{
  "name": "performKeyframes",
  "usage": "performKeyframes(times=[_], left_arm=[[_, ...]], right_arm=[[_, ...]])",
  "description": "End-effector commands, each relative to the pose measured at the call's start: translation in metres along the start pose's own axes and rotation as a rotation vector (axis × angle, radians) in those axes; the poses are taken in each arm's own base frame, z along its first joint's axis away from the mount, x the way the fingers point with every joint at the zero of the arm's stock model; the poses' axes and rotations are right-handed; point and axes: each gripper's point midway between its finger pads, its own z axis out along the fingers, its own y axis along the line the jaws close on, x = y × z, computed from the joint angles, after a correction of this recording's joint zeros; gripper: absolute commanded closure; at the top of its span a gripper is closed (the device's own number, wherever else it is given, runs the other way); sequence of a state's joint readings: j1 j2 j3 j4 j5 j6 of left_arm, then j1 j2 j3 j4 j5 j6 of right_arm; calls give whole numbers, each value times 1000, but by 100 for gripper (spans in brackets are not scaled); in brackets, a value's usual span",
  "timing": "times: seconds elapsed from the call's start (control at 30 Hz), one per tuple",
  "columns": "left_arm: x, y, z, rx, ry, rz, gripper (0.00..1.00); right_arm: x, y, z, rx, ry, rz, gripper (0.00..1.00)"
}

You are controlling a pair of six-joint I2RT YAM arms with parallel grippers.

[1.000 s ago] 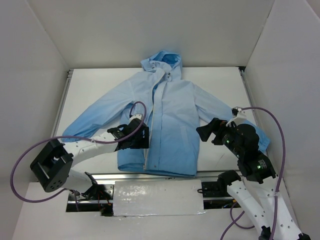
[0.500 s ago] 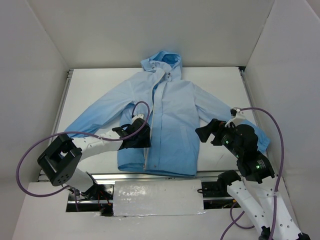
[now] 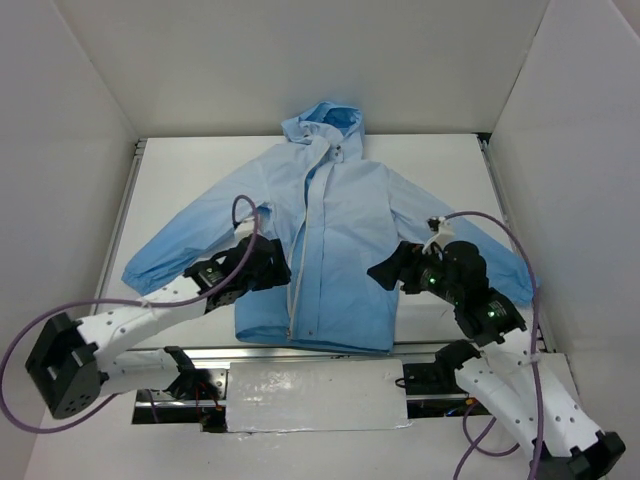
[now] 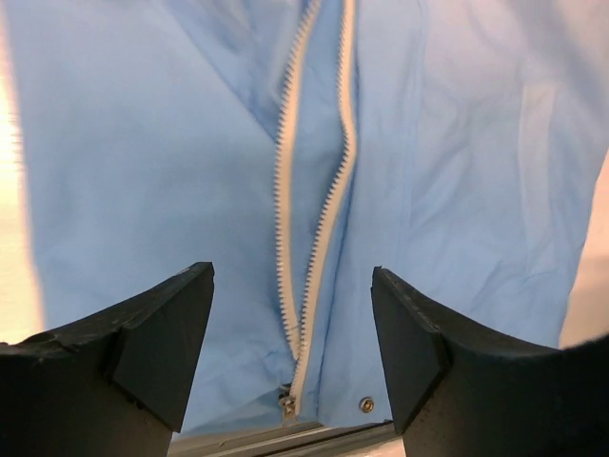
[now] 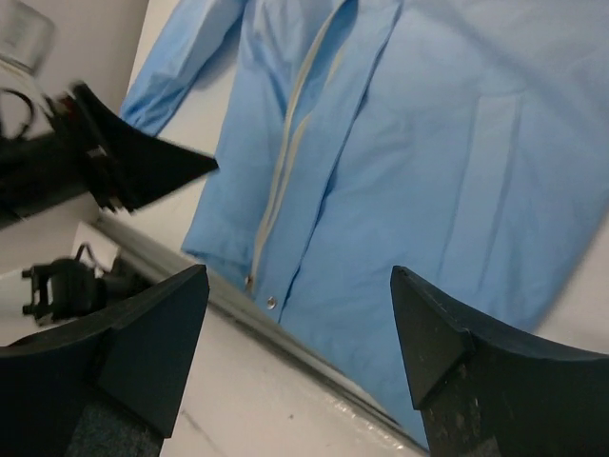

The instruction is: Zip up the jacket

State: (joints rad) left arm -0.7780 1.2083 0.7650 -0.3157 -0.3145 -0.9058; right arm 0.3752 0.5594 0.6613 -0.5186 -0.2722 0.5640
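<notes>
The jacket (image 3: 340, 230) lies flat on its back on the table (image 3: 180, 170), hood toward the far edge, hem along the near edge and sleeves spread toward the left and right edges. That layout probably serves to keep the front closure exposed and straight for a pull. The left arm stretches low from the near left corner, its forearm running rightward along the near edge. The left gripper (image 3: 275, 270) hovers over the lower left front panel with its fingers parted and nothing between them. Its wrist view looks down the white zipper (image 4: 314, 228): the two rows of teeth stand apart and meet only at the slider (image 4: 285, 404) by the hem, beside a small snap (image 4: 366, 405). The zipping therefore looks not yet begun, and this arm seems lined up to go for the slider. The right arm rises from the near right corner, elbow raised, wrist turned leftward. The right gripper (image 3: 385, 272) hangs spread and empty above the lower right panel, seemingly placed to pin the hem.
</notes>
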Motion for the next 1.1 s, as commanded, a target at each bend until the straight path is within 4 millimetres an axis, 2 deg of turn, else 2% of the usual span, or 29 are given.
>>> performKeyframes(times=[0.0,0.03,0.07,0.1,0.13,0.17,0.2,0.27,0.47,0.6,0.77,0.93,1.07], left_arm=[[-27,29,-30,-133,-125,-67,20],[-33,43,-42,-186,-158,-67,20],[-37,47,-47,-204,-168,-65,21],[-44,47,-54,-205,-181,-60,21],[-48,48,-60,-209,-194,-57,21],[-48,51,-66,-217,-189,-48,21],[-50,50,-72,-202,-194,-48,21],[-49,49,-77,-173,-192,-46,21],[-46,45,-97,-58,-204,-23,21],[-44,50,-105,-44,-209,-16,21],[-41,52,-105,-32,-211,-7,20],[-36,50,-101,-23,-193,3,21],[-34,46,-98,-2,-184,10,20]], right_arm=[[19,27,18,-121,48,103,18],[23,26,24,-100,42,119,22],[38,40,28,-144,75,108,23],[52,41,37,-116,117,137,24],[55,38,46,-66,99,132,24],[74,58,47,-97,155,116,24],[88,47,63,-5,180,98,24],[117,51,81,55,268,87,23],[156,43,116,125,333,92,25],[167,51,126,84,361,110,30],[173,67,133,22,383,136,35],[180,64,138,41,394,137,37],[184,61,138,36,389,174,43]])
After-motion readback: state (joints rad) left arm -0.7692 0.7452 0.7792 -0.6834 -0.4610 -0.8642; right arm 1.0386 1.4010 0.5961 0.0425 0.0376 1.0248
